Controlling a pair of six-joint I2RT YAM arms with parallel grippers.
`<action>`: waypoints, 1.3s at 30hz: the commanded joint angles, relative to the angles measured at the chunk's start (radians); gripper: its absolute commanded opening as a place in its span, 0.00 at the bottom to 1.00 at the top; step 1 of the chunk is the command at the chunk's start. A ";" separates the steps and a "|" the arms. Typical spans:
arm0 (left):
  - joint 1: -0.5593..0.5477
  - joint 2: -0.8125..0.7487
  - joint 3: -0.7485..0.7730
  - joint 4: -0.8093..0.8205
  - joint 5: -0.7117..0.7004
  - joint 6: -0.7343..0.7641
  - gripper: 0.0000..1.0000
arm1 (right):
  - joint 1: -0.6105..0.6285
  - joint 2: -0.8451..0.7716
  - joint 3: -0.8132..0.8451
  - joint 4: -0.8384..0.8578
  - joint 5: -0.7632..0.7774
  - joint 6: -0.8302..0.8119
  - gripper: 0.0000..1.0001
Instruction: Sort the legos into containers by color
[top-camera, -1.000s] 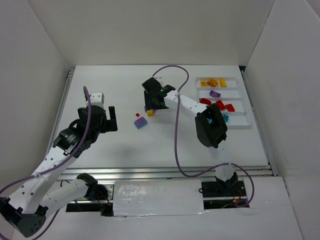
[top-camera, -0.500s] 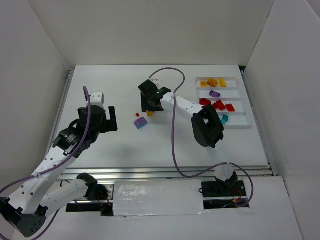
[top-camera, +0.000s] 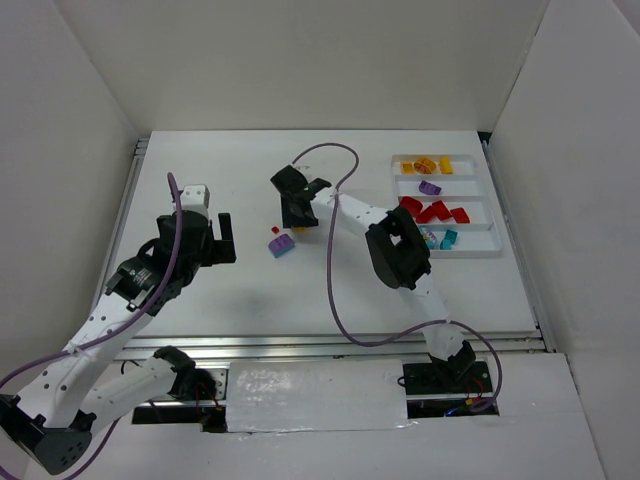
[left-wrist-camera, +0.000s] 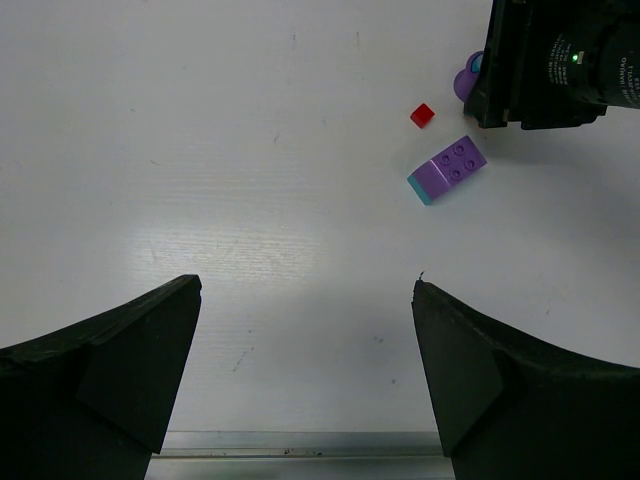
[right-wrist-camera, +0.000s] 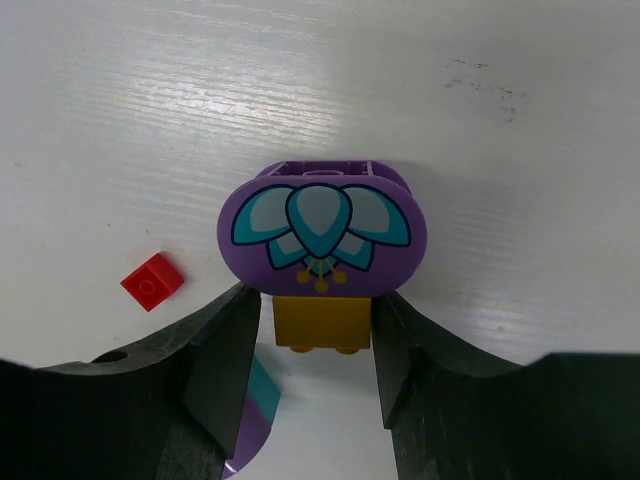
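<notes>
The right hand (right-wrist-camera: 315, 300) was low over the surface (top-camera: 250, 290), well left of the tray (top-camera: 480, 253). Its fingers sat close on either side of a yellow brick (right-wrist-camera: 322, 322) capped by a purple oval brick (right-wrist-camera: 322, 235); whether they gripped it could not be told. A small red brick (right-wrist-camera: 152, 281) and a purple-and-teal brick (left-wrist-camera: 447, 169) lay just beyond, while the left hand (left-wrist-camera: 305, 288), farthest from the tray, hung wide open and held nothing.

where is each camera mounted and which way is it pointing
Top external: above and behind, looking down on the table; left arm and right arm show.
Left wrist: on the left arm, looking down at the purple brick; the open left gripper frames the bottom.
Right wrist: looking down through the right gripper flanking a yellow brick.
Shared: both wrist views catch the small red brick.
</notes>
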 joint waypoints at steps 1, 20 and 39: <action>0.004 -0.011 -0.004 0.031 0.002 0.013 0.99 | -0.005 0.025 0.059 -0.019 0.002 0.003 0.55; 0.048 0.042 0.143 0.171 0.376 -0.143 1.00 | 0.015 -0.754 -0.746 0.507 -0.147 -0.337 0.00; -0.073 0.321 0.071 0.546 0.970 -0.459 0.98 | 0.181 -1.324 -1.142 0.626 -0.348 -0.459 0.00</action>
